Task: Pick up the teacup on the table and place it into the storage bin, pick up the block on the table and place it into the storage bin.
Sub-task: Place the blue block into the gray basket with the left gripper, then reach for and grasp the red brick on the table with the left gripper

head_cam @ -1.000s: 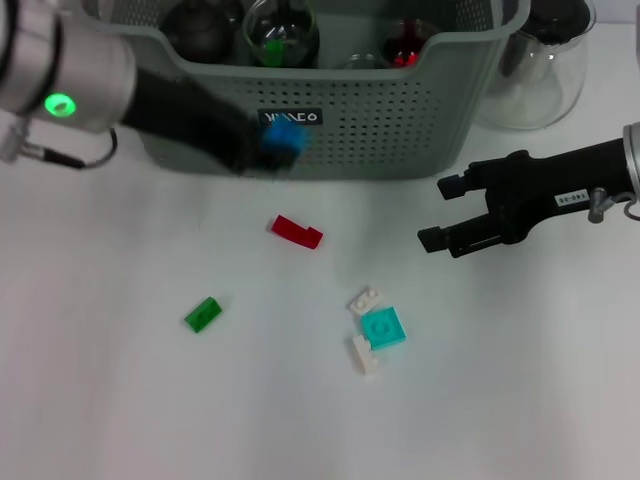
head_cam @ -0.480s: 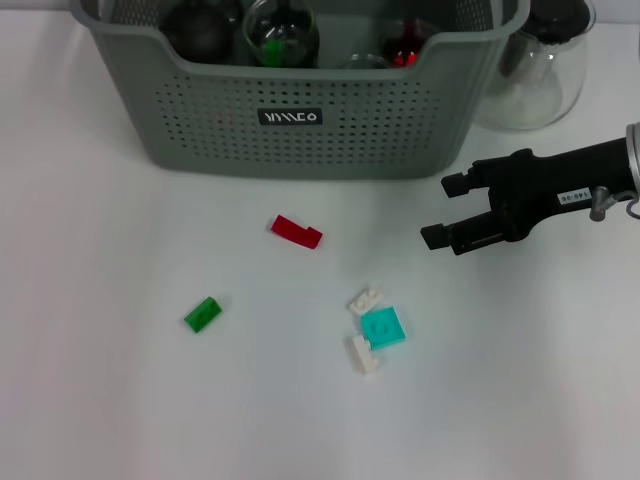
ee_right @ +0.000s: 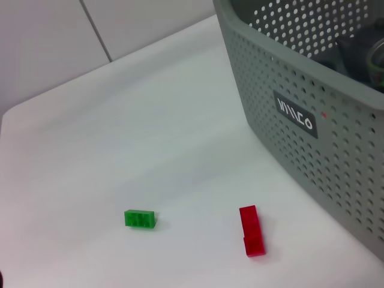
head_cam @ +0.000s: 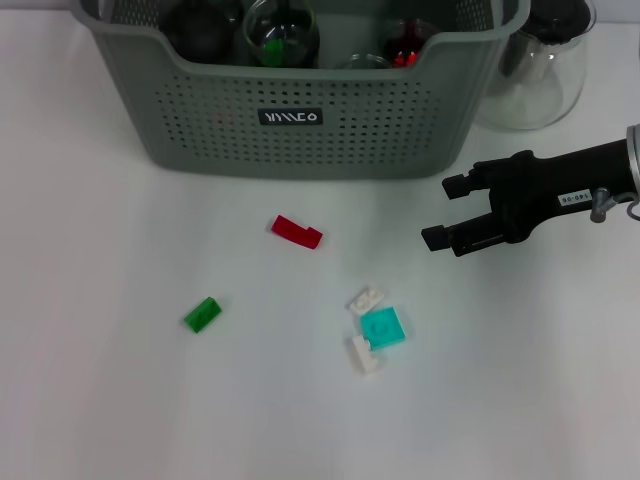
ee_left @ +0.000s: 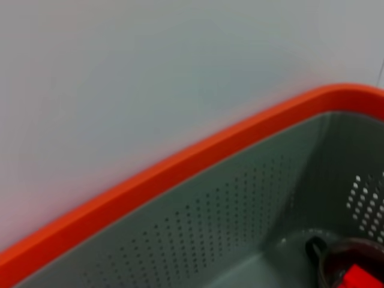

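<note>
Lying loose on the white counter (head_cam: pixel 120 400), the green block (head_cam: pixel 203 315), red block (head_cam: pixel 296 231) and teal plate (head_cam: pixel 382 327) look light, rigid and slick; pinch their long sides. Storage bin (head_cam: pixel 310 120) stands behind. Right pincer (head_cam: pixel 445 212) hovers open, empty.

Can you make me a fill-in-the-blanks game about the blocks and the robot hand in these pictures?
1. The block lying farthest to the robot's left is ____.
2. The red block lies on the ____.
3. The right gripper has its fingers ____.
4. The turquoise block touches two ____ blocks.

Missing words: green; table; open; white
</note>
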Motion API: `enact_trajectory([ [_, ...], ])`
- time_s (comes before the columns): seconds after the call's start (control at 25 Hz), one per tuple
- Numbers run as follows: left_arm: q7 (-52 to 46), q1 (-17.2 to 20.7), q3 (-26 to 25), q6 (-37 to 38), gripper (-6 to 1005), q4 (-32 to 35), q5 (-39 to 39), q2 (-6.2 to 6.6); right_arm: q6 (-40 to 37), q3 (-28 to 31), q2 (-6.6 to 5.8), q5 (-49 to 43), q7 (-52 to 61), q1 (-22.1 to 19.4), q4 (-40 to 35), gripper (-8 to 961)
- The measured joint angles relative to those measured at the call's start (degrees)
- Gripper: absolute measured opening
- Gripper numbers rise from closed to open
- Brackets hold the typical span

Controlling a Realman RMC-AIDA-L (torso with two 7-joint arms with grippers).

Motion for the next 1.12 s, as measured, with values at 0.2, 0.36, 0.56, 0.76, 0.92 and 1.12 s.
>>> enact_trajectory([
  [0.2, -0.02, 0.27, 0.18, 0.08, 473, -0.1, 0.22, -0.37, 0.0, 0.0, 0.11, -0.01, 0.0, -0.03, 0.0, 940],
  [0.36, -0.04, 0.34, 0.22, 0.09, 479, -0.45, 0.53, -0.45, 0.21, 0.0, 0.34, -0.04, -0.08, -0.13, 0.0, 940],
  [0.56, -0.06, 0.54, -0.02, -0.46, 661, -0.49, 0.82, -0.46, 0.6, 0.0, 0.46, -0.01, -0.47, -0.49, 0.0, 940],
  [0.76, 0.88, 3.8, -1.36, 5.2, 825, 10.08, -4.74, -0.42, 0.64, -0.01, 0.43, 0.21, -0.7, -0.51, 0.0, 940],
  [0.92, 3.5, 8.58, -2.13, 13.03, 885, 21.42, -13.67, -0.5, 0.68, -0.01, 0.37, 0.23, -0.71, -0.46, 0.0, 941],
  [1.12, 12.3, 19.13, -2.21, 31.37, 884, 39.71, -31.43, -1.27, 0.81, 0.0, 0.36, 0.26, -0.7, -0.43, -0.05, 941],
])
